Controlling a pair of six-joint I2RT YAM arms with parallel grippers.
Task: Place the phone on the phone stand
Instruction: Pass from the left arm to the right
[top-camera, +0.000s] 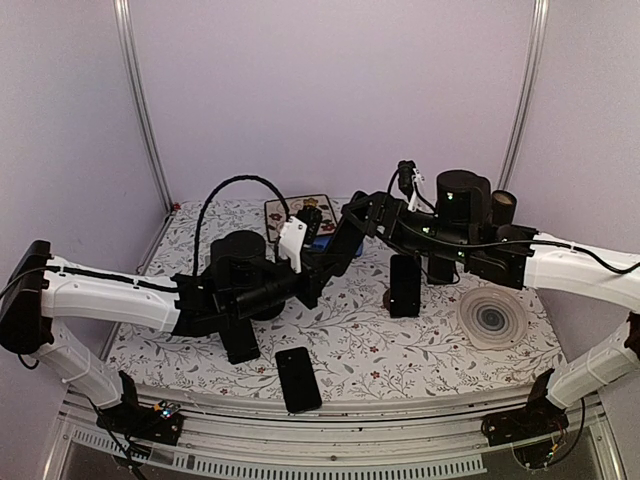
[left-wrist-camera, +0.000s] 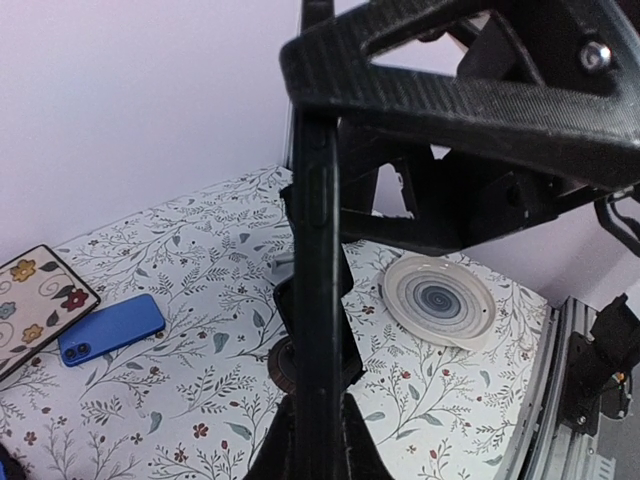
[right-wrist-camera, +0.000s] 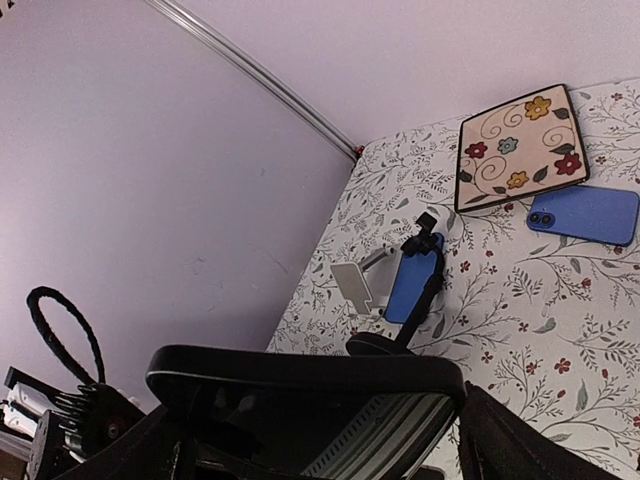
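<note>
Left gripper (left-wrist-camera: 312, 440) pinches the black phone (left-wrist-camera: 316, 260) edge-on at its lower end; right gripper (top-camera: 358, 218) straddles its top, clamping unclear. Phone stand (left-wrist-camera: 283, 368) sits lower, just beyond the left gripper. I judge 0 of 1 placements done; seating remains

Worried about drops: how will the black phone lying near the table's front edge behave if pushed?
Stiff and flat, the black phone should slide, not roll. So near the table edge, a nudge might drop it.
</note>
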